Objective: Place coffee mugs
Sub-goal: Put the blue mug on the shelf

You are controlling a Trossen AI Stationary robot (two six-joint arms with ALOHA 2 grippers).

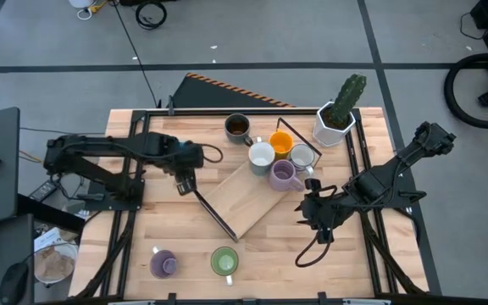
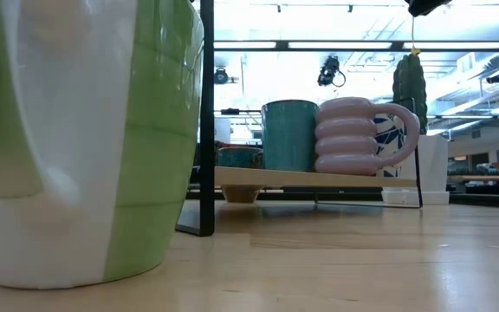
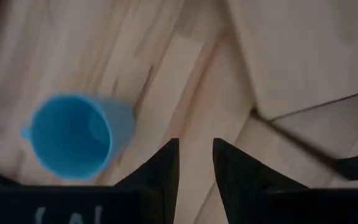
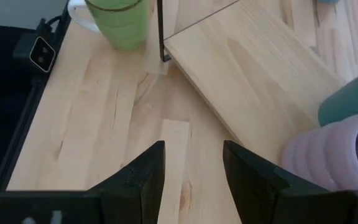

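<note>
Over bare table, left gripper (image 3: 196, 163) empty beside blue mug (image 3: 73, 135)

The wooden table (image 1: 261, 246) carries a raised wooden board (image 1: 244, 199), a potted cactus (image 1: 339, 114), a brown mug (image 1: 237, 127), a purple mug (image 1: 163, 263) and a green mug (image 1: 224, 262).

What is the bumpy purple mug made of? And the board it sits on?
The purple mug looks like glazed ceramic: stacked rounded rings with a soft sheen, though coated plastic can't be ruled out. The board looks like pale, unpainted wood, since grain lines run along it in the right wrist view, much like the table under it.
</note>
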